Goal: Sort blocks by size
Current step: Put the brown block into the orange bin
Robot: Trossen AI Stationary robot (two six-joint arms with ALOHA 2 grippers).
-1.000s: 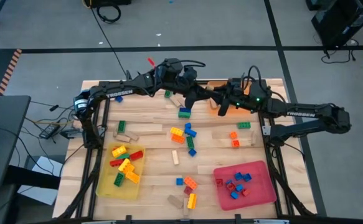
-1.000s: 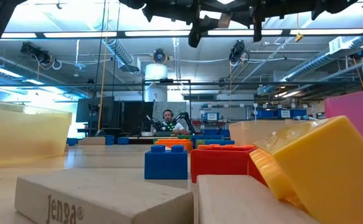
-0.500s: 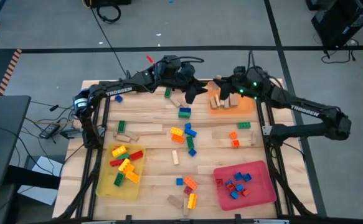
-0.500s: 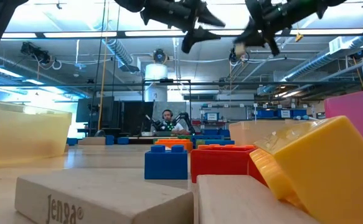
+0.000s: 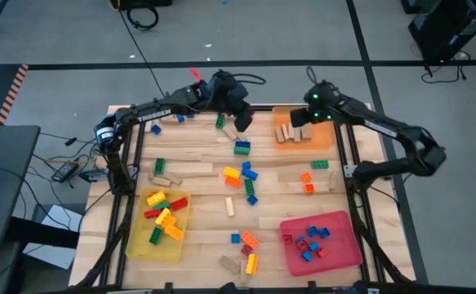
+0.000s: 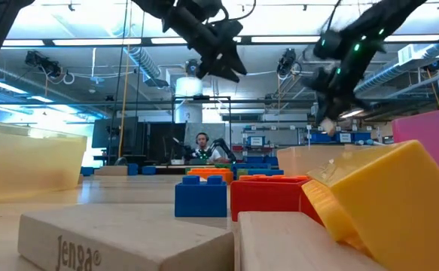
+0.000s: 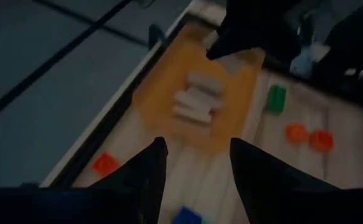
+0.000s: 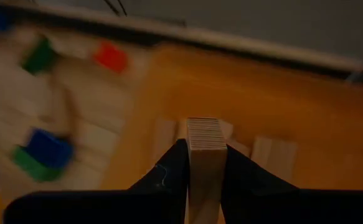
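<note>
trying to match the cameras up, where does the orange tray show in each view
High view: orange tray at the table's far edge, right of centre, under the right gripper.
Low view: cannot tell; no orange tray can be made out.
Left wrist view: upper middle, wooden pieces on it.
Right wrist view: fills the middle, behind the wooden block that this gripper holds.
Shared landmark: the wooden pieces lying on the tray.

We see the wooden block (image 8: 204, 163) cut off at six o'clock between the right gripper's fingers (image 8: 169, 171); blurred bricks (image 8: 41, 155) toward nine o'clock.
</note>
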